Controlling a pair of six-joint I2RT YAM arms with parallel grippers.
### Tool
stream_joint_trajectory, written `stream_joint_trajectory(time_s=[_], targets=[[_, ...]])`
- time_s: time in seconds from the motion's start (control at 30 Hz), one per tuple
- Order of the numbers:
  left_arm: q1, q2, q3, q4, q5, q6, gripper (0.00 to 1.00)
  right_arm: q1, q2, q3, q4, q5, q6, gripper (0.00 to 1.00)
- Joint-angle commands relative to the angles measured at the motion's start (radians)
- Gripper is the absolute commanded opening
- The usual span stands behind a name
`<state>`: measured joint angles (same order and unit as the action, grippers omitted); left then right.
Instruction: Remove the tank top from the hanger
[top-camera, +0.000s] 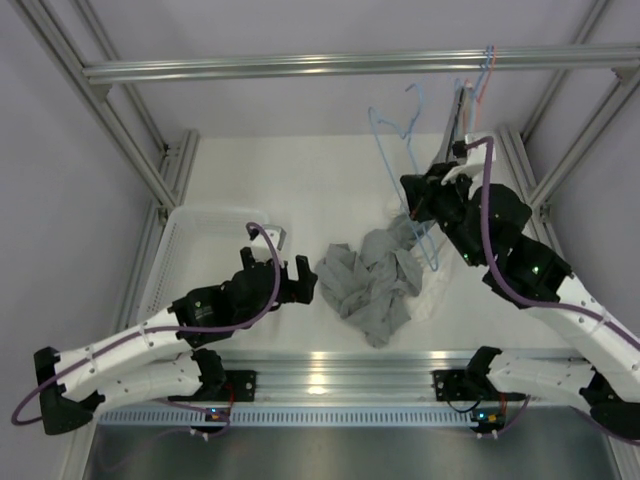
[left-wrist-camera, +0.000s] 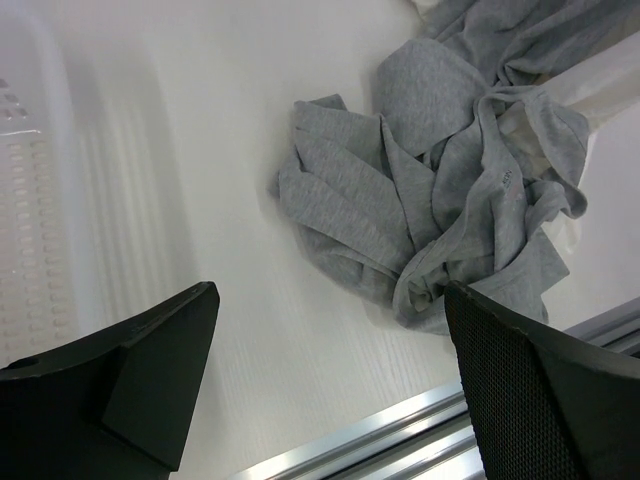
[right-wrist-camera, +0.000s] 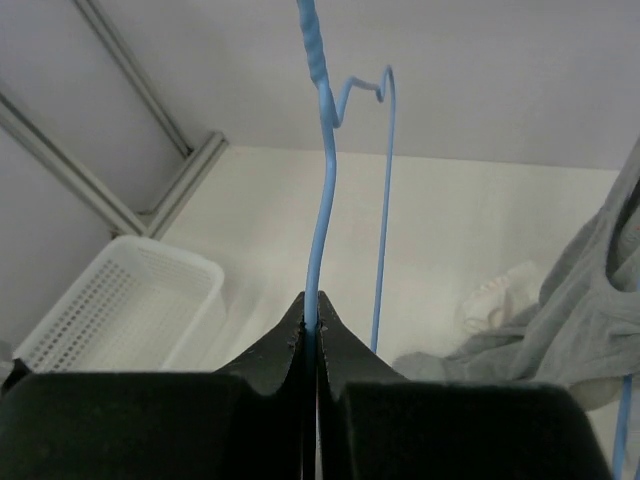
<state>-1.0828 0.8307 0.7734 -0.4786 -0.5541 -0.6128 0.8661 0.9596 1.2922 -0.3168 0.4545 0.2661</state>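
Note:
The grey tank top lies crumpled on the white table in the middle. One end of it rises to the lower part of the blue wire hanger. My right gripper is shut on the hanger's wire and holds it upright above the table. In the right wrist view the wire runs up from between my closed fingers, and the grey cloth hangs at the right. My left gripper is open and empty just left of the tank top. Its fingers are well above the table.
A white perforated basket stands at the left; it also shows in the right wrist view. A white cloth lies under the tank top's right side. More hangers hang on the top rail. An aluminium rail runs along the near edge.

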Motion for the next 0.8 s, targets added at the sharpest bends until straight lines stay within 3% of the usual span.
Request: stream_joint_trajectory(time_s=[0.0, 0.1, 0.27, 0.57, 0.77], targets=[[-0.003, -0.01, 0.038, -0.043, 0.005, 0.033, 0.99, -0.01, 0.017, 0.074, -0.097, 0.055, 0.004, 0.0], [-0.003, 0.007, 0.049, -0.046, 0.009, 0.036, 0.99, -0.016, 0.144, 0.148, -0.094, 0.151, -0.073, 0.0], [-0.003, 0.012, 0.043, -0.048, 0.008, 0.031, 0.99, -0.041, 0.226, 0.287, -0.051, 0.17, -0.159, 0.0], [-0.003, -0.004, 0.041, -0.049, 0.019, 0.025, 0.99, -0.193, 0.41, 0.444, -0.073, 0.016, -0.133, 0.0], [-0.003, -0.004, 0.053, -0.048, 0.036, 0.038, 0.99, -0.22, 0.482, 0.427, -0.076, -0.04, -0.102, 0.0]])
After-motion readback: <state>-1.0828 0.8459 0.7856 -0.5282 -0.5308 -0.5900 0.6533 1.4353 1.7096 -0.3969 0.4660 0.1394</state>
